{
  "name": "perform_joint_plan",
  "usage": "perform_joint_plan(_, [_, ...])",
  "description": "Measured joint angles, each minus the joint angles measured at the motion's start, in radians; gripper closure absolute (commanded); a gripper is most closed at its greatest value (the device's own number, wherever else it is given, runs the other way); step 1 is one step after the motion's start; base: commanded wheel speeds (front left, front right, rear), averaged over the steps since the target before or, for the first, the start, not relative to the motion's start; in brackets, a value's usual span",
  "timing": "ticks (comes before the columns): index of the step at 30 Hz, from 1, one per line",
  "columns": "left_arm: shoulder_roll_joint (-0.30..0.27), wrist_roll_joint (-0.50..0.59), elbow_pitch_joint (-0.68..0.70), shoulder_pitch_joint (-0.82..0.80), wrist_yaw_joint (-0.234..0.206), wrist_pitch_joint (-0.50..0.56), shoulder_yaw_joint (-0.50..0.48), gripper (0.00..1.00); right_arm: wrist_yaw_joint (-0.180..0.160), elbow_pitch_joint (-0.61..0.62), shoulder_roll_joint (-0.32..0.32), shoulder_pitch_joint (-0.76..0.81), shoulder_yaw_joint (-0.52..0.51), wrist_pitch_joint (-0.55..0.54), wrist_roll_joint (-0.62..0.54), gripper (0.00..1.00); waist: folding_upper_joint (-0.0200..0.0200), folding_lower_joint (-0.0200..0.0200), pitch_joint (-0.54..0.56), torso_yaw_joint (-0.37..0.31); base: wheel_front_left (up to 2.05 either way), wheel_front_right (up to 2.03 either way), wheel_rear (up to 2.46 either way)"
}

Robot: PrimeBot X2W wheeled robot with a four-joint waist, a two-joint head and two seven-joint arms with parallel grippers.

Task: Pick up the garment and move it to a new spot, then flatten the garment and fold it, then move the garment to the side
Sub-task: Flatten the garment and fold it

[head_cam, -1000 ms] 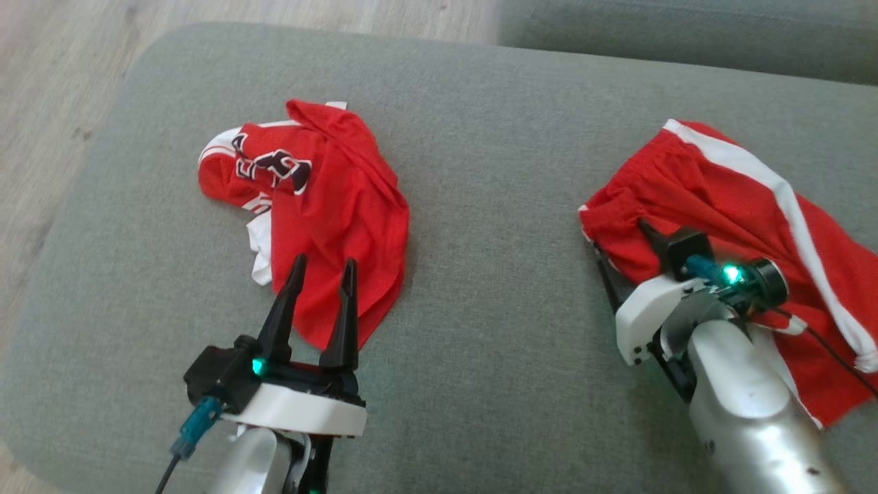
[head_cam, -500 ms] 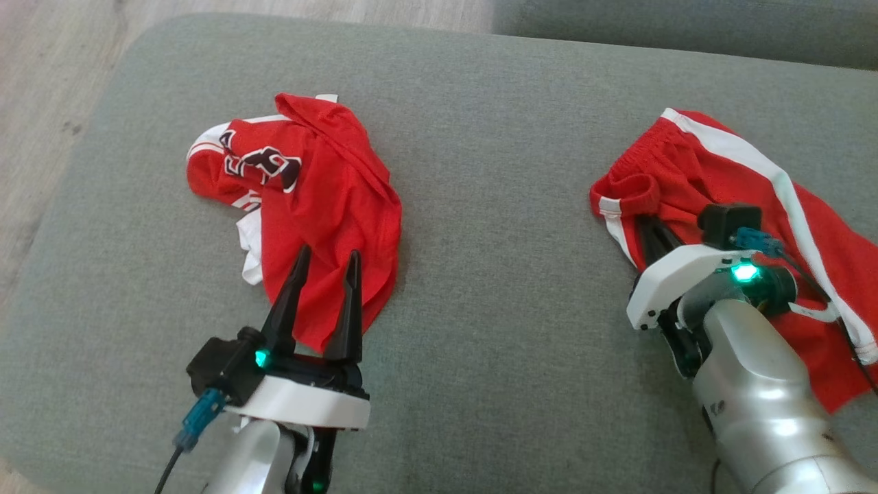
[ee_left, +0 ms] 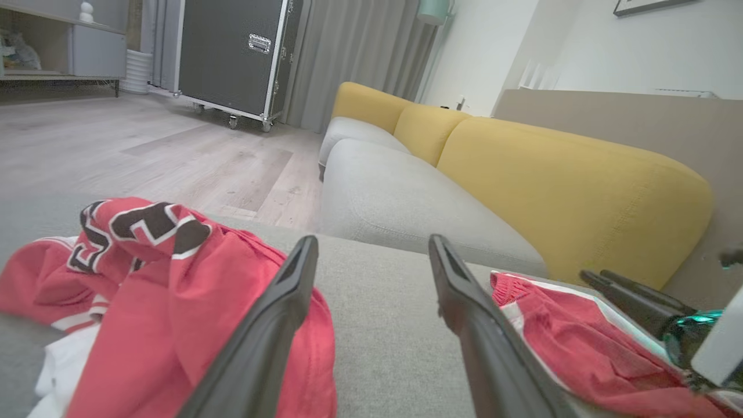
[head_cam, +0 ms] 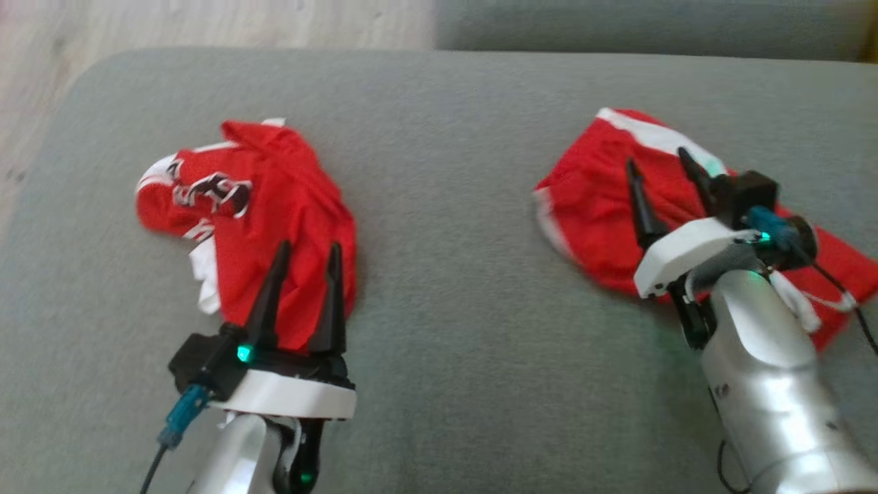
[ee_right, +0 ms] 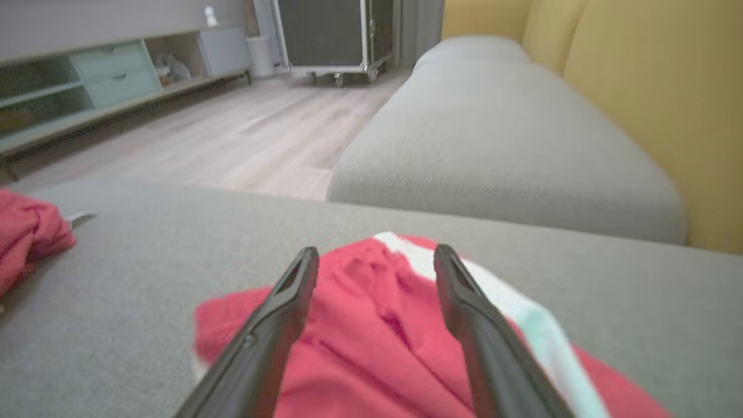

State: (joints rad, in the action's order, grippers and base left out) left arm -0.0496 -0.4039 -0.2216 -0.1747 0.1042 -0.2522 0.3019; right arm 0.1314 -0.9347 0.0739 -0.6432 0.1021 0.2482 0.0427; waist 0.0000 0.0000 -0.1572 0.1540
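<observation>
Two red garments lie on the grey cushion. A crumpled jersey with dark lettering is on the left, also seen in the left wrist view. Red shorts with a white stripe are on the right. My left gripper is open, its fingers over the jersey's near edge, nothing between them. My right gripper stands open above the shorts, holding nothing. In the right wrist view the shorts lie below the spread fingers.
The cushion's rounded left edge drops to a wooden floor. Another grey seat lies behind it, with a yellow sofa back to the right. A black wheeled case stands far off.
The head camera has shifted. My right gripper, which was pointing down into the shorts' waistband, has lifted and now stands open over them. The left gripper stays as it was.
</observation>
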Motion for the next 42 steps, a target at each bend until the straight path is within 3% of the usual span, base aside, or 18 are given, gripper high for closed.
perform_joint_plan(10, [0.000, 0.002, 0.014, 0.057, 0.000, 0.000, -0.044, 0.00, 0.000, 0.471, -0.012, 0.392, -0.089, 0.003, 0.002, 0.00, 0.0000, -0.0002, 0.085, -0.141, 0.00, 0.00, 0.00])
perform_joint_plan(16, [0.000, 0.002, 0.018, 0.062, 0.000, 0.000, -0.045, 0.00, 0.000, 0.618, -0.020, 0.546, -0.116, 0.003, 0.010, 0.00, 0.0000, -0.0002, 0.128, -0.208, 0.00, 0.00, 0.00])
perform_joint_plan(21, [0.000, 0.001, 0.019, 0.079, 0.000, 0.000, -0.045, 0.00, 0.000, 0.633, -0.026, 0.623, -0.111, 0.003, 0.012, 0.00, 0.0000, -0.0002, 0.142, -0.229, 0.00, 0.00, 0.00])
perform_joint_plan(29, [0.000, 0.002, 0.017, 0.083, 0.002, 0.000, -0.045, 0.00, 0.000, 0.639, -0.026, 0.625, -0.101, 0.003, 0.010, 0.00, 0.0000, -0.0001, 0.135, -0.234, 0.00, 0.00, 0.00])
perform_joint_plan(42, [0.000, 0.002, 0.006, 0.083, 0.003, 0.000, -0.037, 0.00, 0.000, 0.412, -0.027, 0.630, -0.111, -0.117, 0.021, 0.00, 0.0000, 0.0000, 0.136, -0.210, 0.00, 0.00, 0.00])
